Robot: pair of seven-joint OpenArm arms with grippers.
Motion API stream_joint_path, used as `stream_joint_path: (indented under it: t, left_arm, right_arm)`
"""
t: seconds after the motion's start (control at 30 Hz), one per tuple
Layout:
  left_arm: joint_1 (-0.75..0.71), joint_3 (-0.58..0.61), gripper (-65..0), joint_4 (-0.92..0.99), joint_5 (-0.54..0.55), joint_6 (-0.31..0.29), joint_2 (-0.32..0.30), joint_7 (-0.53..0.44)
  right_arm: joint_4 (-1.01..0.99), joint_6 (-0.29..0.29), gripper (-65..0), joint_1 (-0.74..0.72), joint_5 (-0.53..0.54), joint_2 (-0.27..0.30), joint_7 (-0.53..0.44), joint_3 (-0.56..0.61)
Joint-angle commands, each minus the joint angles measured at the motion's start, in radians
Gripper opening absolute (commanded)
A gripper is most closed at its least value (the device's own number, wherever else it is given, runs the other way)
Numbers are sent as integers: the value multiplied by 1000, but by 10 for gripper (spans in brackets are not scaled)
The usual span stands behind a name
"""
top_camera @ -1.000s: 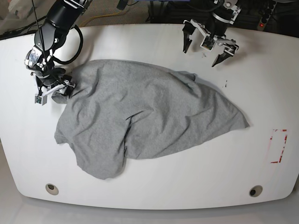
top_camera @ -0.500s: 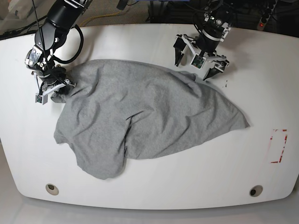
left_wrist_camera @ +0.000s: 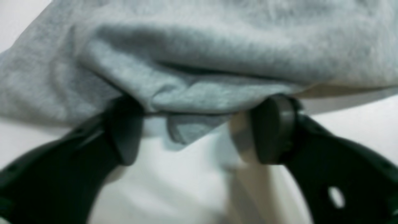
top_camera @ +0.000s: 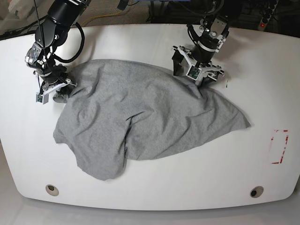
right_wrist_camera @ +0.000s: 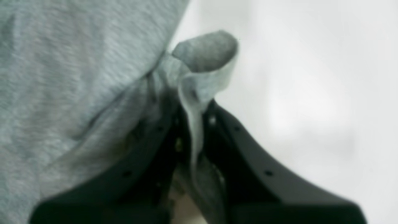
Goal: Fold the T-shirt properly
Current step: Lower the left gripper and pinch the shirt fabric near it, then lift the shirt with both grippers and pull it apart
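Dropped left claw [top_camera: 196,73] onto T-shirt [top_camera: 145,117] edge, jaws spread astride fold; right claw [top_camera: 52,91] pinching hem. Ready to grip.

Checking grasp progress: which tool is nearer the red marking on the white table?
Left. The left tool straddles the grey cotton T-shirt's far edge; the right tool grips its opposite side.
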State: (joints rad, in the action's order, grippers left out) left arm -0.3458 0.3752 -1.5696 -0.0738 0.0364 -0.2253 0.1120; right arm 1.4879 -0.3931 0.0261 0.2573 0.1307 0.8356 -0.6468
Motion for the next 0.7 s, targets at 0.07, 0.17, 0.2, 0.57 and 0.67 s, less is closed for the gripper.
stream_joint_path:
  t: [0.07,0.17,0.2,0.57,0.67]
  left_arm:
    - [1,-9,-346,24,-16,-14,11,48]
    - [-3,-17,-483,16,-16,-14,11,48]
    - [-5,-17,-528,16,-16,-14,11,48]
    - [-78,-95,-639,-173,-16,-17,4,114]
    - [-92,-118,-639,-268,-16,-53,4,171]
  right_arm:
    - [26,-2,-647,1,17,17,-16,-1]
    - [63,-2,-647,4,17,17,-16,-1]
    - [76,-2,-648,10,18,16,-16,-1]
    - [265,-2,-648,30,14,-9,-14,43]
    - [302,-2,-648,24,18,-9,-14,45]
